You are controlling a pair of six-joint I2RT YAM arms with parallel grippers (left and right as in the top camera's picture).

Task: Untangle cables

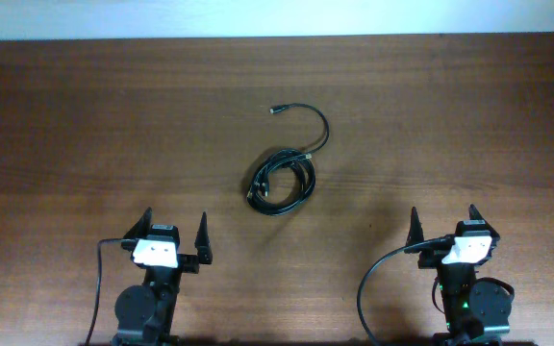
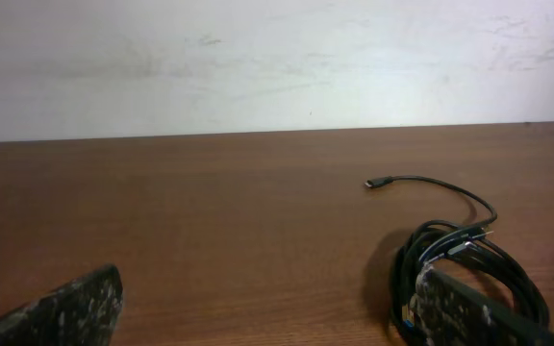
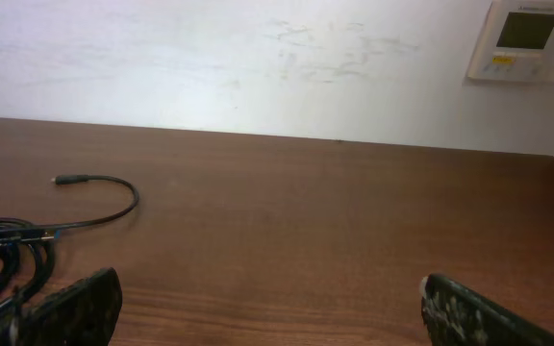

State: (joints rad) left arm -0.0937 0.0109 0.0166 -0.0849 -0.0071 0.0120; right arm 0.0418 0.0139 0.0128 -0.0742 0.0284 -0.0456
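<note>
The cables (image 1: 282, 183) lie as one tangled black bundle of loops in the middle of the wooden table, with one strand arcing up to a plug end (image 1: 275, 110). The bundle shows at lower right in the left wrist view (image 2: 469, 264) and at lower left in the right wrist view (image 3: 8, 255). My left gripper (image 1: 173, 229) is open and empty, near the front edge, left of the bundle. My right gripper (image 1: 443, 219) is open and empty at the front right.
The wooden table (image 1: 85, 125) ends at a white wall along the far edge. A wall panel (image 3: 532, 38) hangs at the right. Thick black arm wires (image 1: 373, 279) run by each arm base.
</note>
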